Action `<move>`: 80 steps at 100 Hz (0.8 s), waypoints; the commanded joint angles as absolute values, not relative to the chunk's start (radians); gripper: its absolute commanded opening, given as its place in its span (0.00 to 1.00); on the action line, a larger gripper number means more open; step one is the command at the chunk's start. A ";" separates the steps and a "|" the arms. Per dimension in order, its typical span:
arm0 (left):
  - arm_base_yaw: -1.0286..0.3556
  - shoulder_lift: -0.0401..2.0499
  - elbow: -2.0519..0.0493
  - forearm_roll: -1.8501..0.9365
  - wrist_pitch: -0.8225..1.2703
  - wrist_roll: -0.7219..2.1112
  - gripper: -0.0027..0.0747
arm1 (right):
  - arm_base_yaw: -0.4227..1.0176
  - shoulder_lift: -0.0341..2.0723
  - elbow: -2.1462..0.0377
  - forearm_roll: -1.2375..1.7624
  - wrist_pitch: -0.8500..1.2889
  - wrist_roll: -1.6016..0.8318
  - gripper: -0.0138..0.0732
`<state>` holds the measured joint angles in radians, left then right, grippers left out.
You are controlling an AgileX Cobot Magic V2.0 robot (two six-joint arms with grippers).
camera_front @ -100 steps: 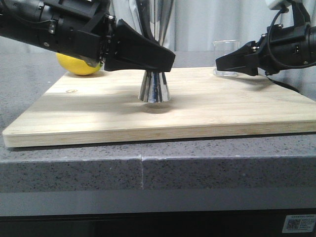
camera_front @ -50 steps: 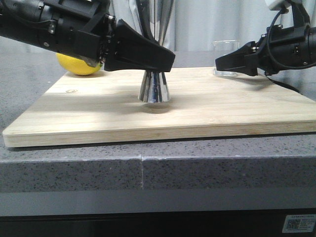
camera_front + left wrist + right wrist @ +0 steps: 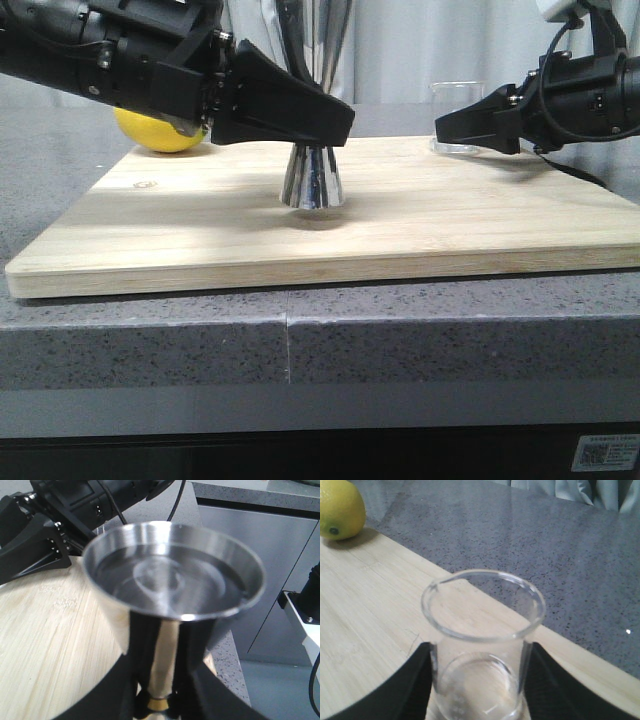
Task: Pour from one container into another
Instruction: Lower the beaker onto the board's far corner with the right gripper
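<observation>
The steel jigger (image 3: 312, 186) stands upright on the wooden board (image 3: 470, 225), its upper cup (image 3: 172, 575) filling the left wrist view with a glossy, liquid-like surface inside. My left gripper (image 3: 326, 120) is shut on its narrow gold-banded waist, a black finger on each side (image 3: 162, 682). The clear glass beaker (image 3: 458, 98) stands at the board's far right and looks empty in the right wrist view (image 3: 482, 630). My right gripper (image 3: 452, 128) is shut on it, both fingers against its walls (image 3: 480, 680).
A yellow lemon (image 3: 160, 135) lies at the board's back left corner, behind my left arm, and also shows in the right wrist view (image 3: 340, 510). The board sits on a grey speckled counter (image 3: 300, 330). Curtains hang behind.
Almost nothing differs. My right gripper has stayed in place at the beaker; the left gripper and the jigger hold still.
</observation>
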<state>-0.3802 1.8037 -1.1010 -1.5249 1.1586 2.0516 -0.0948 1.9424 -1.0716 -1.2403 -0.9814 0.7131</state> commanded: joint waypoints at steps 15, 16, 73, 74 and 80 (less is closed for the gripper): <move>-0.389 1.749 -1.133 -1.596 1.250 2.043 0.02 | -0.101 1.913 -1.088 -1.235 -0.956 0.706 0.40; -0.389 1.749 -1.133 -1.596 1.250 2.043 0.02 | -0.101 1.913 -1.088 -1.235 -0.956 0.706 0.41; -0.389 1.749 -1.133 -1.596 1.250 2.043 0.02 | -0.101 1.913 -1.088 -1.234 -0.951 0.706 0.54; -0.389 1.749 -1.133 -1.596 1.250 2.043 0.02 | -0.101 1.913 -1.088 -1.234 -0.951 0.706 0.54; -0.389 1.749 -1.133 -1.596 1.250 2.043 0.02 | -0.101 1.913 -1.088 -1.234 -0.951 0.706 0.54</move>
